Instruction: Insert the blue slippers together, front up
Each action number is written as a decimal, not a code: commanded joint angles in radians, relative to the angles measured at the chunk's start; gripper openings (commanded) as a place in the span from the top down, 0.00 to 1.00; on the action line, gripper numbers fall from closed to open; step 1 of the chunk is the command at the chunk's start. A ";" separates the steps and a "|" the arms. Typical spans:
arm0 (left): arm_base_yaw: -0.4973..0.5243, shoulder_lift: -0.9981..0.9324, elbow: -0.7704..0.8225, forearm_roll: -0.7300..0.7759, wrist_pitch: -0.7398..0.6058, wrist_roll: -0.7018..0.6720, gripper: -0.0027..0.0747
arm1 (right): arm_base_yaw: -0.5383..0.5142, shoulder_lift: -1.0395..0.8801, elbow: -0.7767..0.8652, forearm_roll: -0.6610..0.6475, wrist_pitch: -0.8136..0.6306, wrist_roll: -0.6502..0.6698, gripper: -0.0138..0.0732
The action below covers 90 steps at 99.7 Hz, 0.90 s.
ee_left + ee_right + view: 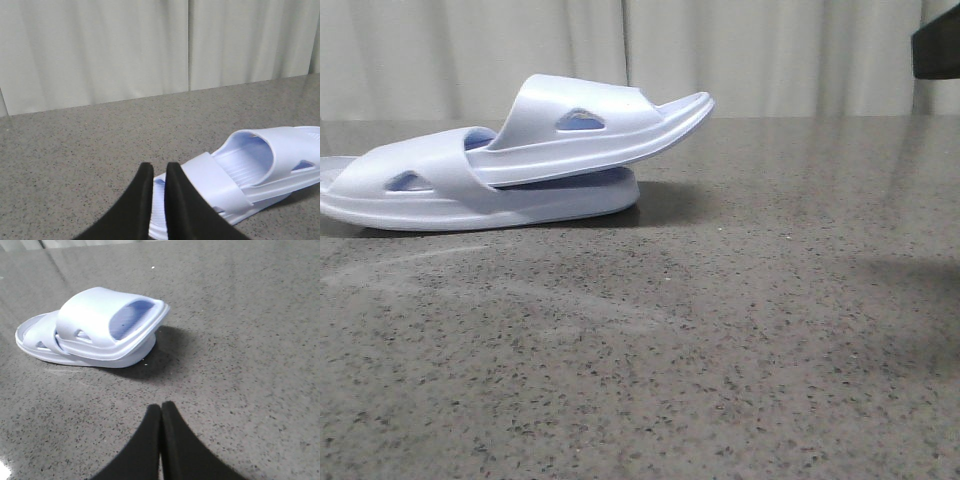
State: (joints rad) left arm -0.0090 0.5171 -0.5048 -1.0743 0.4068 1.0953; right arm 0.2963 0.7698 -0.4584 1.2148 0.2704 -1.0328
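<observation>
The two blue slippers lie nested at the left of the table. The upper slipper (pixel 590 125) is pushed under the strap of the lower slipper (pixel 440 190), with its toe raised to the right. In the left wrist view my left gripper (pixel 156 170) is shut to a thin slit and empty, just above the lower slipper's toe, beside its strap (pixel 215 182); the upper slipper (pixel 287 147) lies beyond. In the right wrist view my right gripper (pixel 161 410) is shut and empty over bare table, well apart from the nested pair (pixel 100 320).
The speckled grey table (pixel 740 330) stretches to the front and right of the slippers. A pale curtain (pixel 770 50) hangs behind it. A dark part of an arm (pixel 935 45) shows at the top right of the front view.
</observation>
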 commanded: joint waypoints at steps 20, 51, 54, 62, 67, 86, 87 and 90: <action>-0.009 -0.059 0.080 -0.182 0.015 0.133 0.95 | 0.002 -0.163 0.090 0.034 -0.045 -0.009 0.94; -0.009 -0.110 0.129 -0.272 0.013 0.189 0.95 | 0.002 -0.238 0.141 0.066 -0.024 -0.009 0.94; -0.009 -0.110 0.129 -0.279 0.015 0.188 0.95 | 0.002 -0.238 0.141 0.074 -0.022 -0.009 0.94; -0.009 -0.110 0.129 -0.289 0.015 0.188 0.95 | 0.002 -0.238 0.141 0.077 -0.022 -0.009 0.94; -0.009 -0.110 0.129 -0.289 0.015 0.188 0.95 | 0.002 -0.238 0.141 0.077 -0.022 -0.009 0.94; -0.009 -0.110 0.129 -0.289 0.015 0.188 0.95 | 0.002 -0.236 0.141 0.077 -0.022 -0.009 0.94; -0.009 -0.110 0.129 -0.289 0.015 0.188 0.95 | 0.002 -0.236 0.141 0.077 -0.022 -0.009 0.94; -0.009 -0.110 0.129 -0.289 0.015 0.188 0.95 | 0.002 -0.236 0.141 0.077 -0.022 -0.009 0.94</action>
State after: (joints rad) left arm -0.0090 0.4015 -0.3483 -1.3209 0.4367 1.2846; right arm 0.2967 0.5338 -0.2903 1.2700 0.2627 -1.0328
